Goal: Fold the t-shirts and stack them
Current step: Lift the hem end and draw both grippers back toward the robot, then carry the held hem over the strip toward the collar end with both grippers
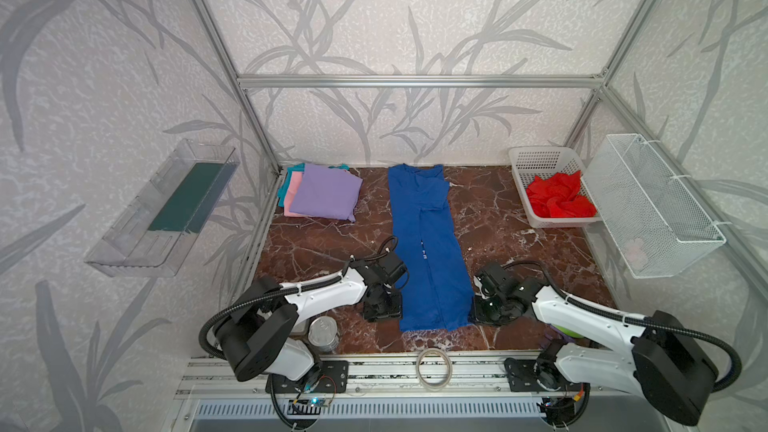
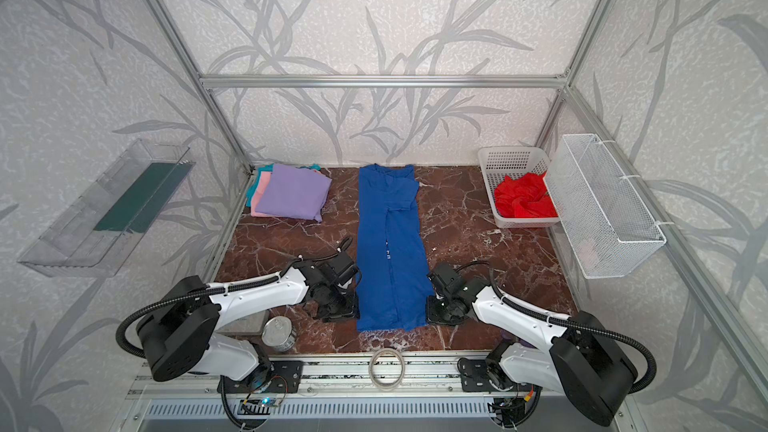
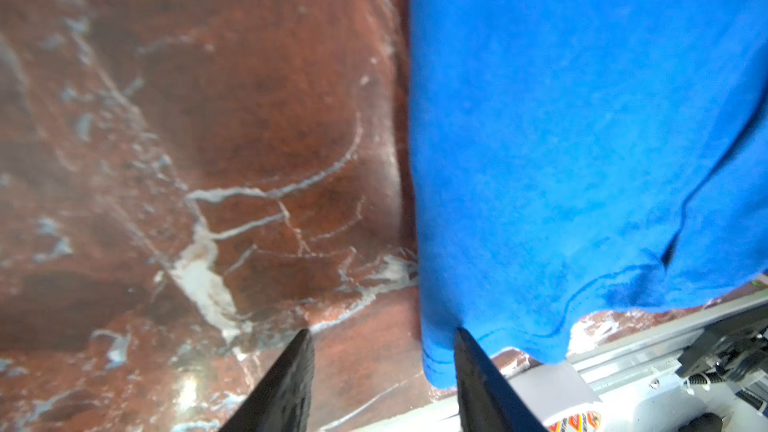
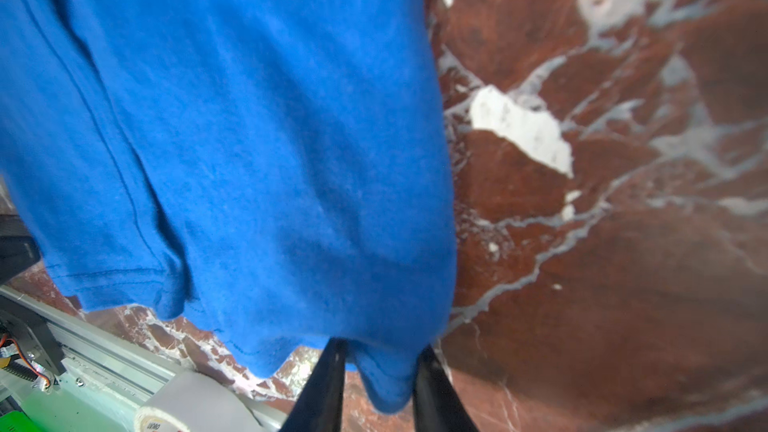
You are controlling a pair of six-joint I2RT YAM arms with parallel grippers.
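Observation:
A royal blue t-shirt (image 1: 424, 243) (image 2: 388, 243) lies as a long narrow strip down the middle of the marble table, collar at the back. My left gripper (image 1: 394, 312) (image 3: 382, 331) is open at the shirt's near left hem corner (image 3: 440, 359), with mostly bare table between its fingers. My right gripper (image 1: 478, 313) (image 4: 382, 344) is shut on the near right hem corner (image 4: 386, 384), which bunches between its fingers. A folded lavender t-shirt (image 1: 324, 197) tops pink (image 1: 293, 191) and teal (image 1: 284, 187) ones at the back left. A crumpled red t-shirt (image 1: 559, 199) sits in the white basket (image 1: 540, 153).
A metal can (image 1: 323, 334) stands by the left arm's base. A tape roll (image 1: 434, 367) lies on the front rail. A white wire basket (image 1: 656, 205) hangs on the right wall and a clear tray (image 1: 166, 209) on the left wall.

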